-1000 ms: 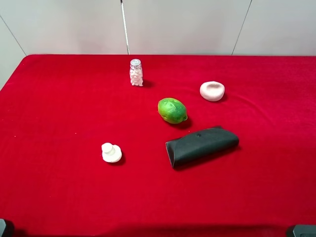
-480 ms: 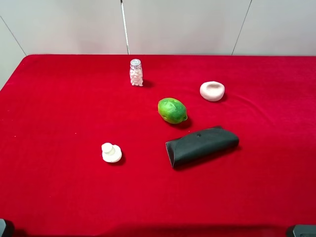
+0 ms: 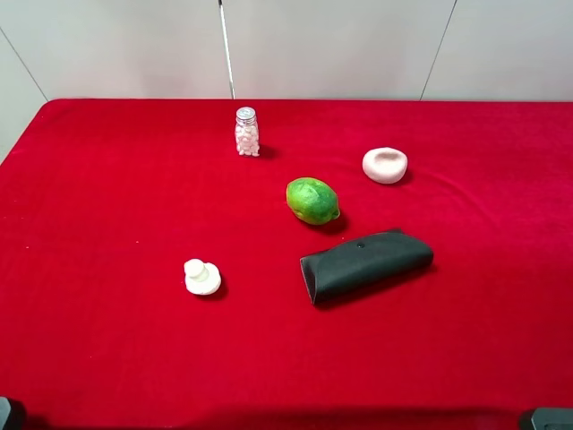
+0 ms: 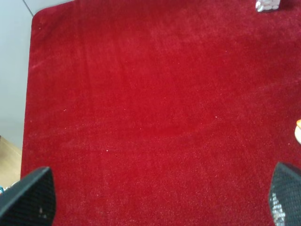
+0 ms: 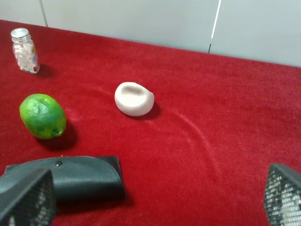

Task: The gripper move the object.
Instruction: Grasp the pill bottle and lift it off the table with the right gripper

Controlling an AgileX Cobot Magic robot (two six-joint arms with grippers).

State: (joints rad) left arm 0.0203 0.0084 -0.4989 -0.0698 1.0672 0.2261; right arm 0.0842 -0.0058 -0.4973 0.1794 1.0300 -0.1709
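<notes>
The object, a small clear glass bottle (image 3: 246, 132) of white pills with a silver cap, stands upright near the back of the red table, left of centre. The right wrist view shows this bottle (image 5: 24, 51) far from my right gripper (image 5: 155, 195), whose jaws stand wide apart with nothing between them. In the left wrist view only the bottle's base (image 4: 267, 4) shows at the frame's edge, well away from my left gripper (image 4: 157, 197), also open and empty over bare red cloth. Both arms are held high over the table's front corners.
A green fruit (image 3: 312, 200) lies mid-table, with a black pouch (image 3: 365, 264) in front of it. A pale pink-white bowl-shaped piece (image 3: 385, 165) sits at the back right. A white knobbed lump (image 3: 201, 276) rests front left. The red cloth (image 3: 107, 197) covers the table.
</notes>
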